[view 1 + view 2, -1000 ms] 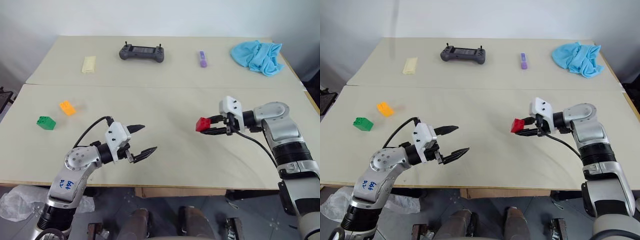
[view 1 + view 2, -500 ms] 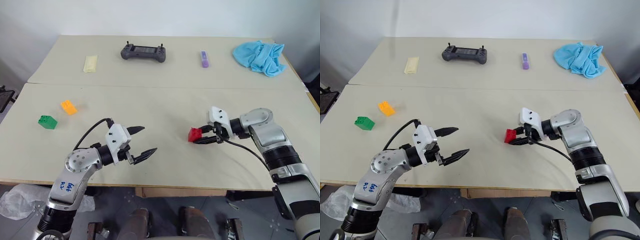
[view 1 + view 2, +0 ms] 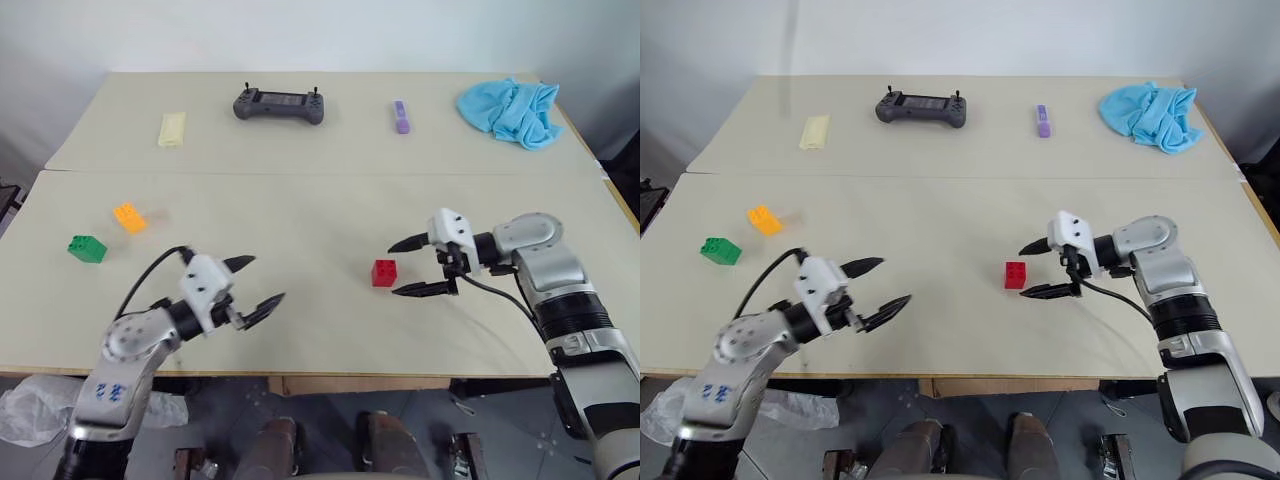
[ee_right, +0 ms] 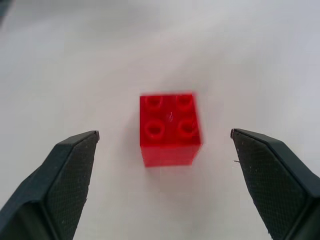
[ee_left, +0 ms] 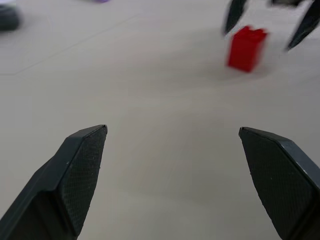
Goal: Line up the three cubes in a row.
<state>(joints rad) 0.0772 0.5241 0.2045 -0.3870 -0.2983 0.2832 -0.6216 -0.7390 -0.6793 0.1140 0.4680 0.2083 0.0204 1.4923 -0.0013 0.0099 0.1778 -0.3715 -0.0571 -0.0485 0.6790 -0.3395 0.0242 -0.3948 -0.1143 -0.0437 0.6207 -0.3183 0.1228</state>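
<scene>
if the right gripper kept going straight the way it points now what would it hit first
Most likely the red cube, standing on the table just ahead of the right gripper, between its open fingers. Depth is hard to judge.

In the left wrist view the red cube looks blurred, a purple scrap is cut off by the edge, and a dark thing at the corner can't be made out.
</scene>
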